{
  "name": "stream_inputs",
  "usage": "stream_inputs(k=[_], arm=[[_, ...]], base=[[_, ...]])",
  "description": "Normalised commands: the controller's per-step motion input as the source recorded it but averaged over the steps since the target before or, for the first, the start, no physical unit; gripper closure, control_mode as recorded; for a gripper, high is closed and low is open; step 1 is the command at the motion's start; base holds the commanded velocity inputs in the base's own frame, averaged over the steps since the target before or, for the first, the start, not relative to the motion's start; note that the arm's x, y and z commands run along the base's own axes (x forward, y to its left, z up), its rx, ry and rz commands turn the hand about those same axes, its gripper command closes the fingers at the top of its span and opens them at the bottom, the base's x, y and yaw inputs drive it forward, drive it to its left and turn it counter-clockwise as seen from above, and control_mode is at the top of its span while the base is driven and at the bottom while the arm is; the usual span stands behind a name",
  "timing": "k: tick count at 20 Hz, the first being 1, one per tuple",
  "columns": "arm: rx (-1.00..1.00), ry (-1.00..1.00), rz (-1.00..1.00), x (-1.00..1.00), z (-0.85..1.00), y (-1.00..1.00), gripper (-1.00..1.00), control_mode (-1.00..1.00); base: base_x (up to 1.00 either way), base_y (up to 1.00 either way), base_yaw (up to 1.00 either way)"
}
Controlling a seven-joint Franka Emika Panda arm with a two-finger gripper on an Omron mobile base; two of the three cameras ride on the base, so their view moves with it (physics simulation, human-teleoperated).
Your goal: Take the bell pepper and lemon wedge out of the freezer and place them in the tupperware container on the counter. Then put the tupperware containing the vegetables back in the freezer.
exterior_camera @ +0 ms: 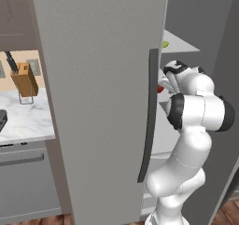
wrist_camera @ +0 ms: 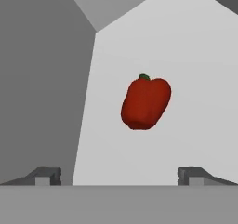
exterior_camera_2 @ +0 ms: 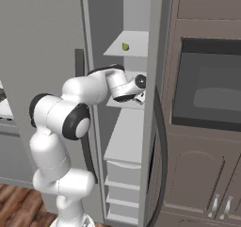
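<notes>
Two items have to come out of the freezer [exterior_camera_2: 42, 42], and you are on the first of them: the reach for the bell pepper [wrist_camera: 146, 103]. Nothing is in the gripper [wrist_camera: 119, 174]; its fingers are spread wide, one tip at each lower corner of the hand view with bare shelf between them.

In that hand view the pepper lies on the pale shelf [wrist_camera: 195, 69] ahead of the tips, roughly centred between them but apart from both, its green stem pointing away from you. In the left base view you can just catch a sliver of red [exterior_camera: 160, 89] past the edge of the closed door [exterior_camera: 93, 79], beside the wrist. The right base view shows the hand [exterior_camera_2: 140, 97] reaching into the middle shelf.

The lemon wedge [exterior_camera_2: 125, 47] sits by itself on the shelf above, well apart from the pepper. The counter [exterior_camera: 23, 116] is off to the left past the door; the container cannot be made out on it from here.

Your next move, as I judge it, is to carry the hand forward until the pepper is between the fingers, then close. The skin looks glossy and rounded, so close across the widest part of the body, or it may squirt out and roll toward the back wall.
</notes>
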Motion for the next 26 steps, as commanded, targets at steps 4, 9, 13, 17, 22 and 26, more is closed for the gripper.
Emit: stream_inputs(k=[4,9,13,17,22,26], arm=[[0.00,0.00,0.00,0.42,-0.02,0.00,-1.00,-1.00],[0.00,0.02,0.00,0.15,-0.29,0.00,-1.00,-1.00],[0.00,0.03,0.00,0.06,-0.37,0.00,-1.00,-1.00],[0.00,0.00,0.00,0.16,-0.23,0.00,-1.00,-1.00],[0.01,0.00,0.00,0.30,-0.09,0.00,-1.00,-1.00],[0.01,0.00,0.00,0.31,-0.04,0.00,-1.00,-1.00]], base=[[0.00,0.00,0.00],[0.00,0.00,0.00],[0.00,0.00,0.00],[0.00,0.00,0.00],[0.00,0.00,0.00],[0.00,0.00,0.00]])
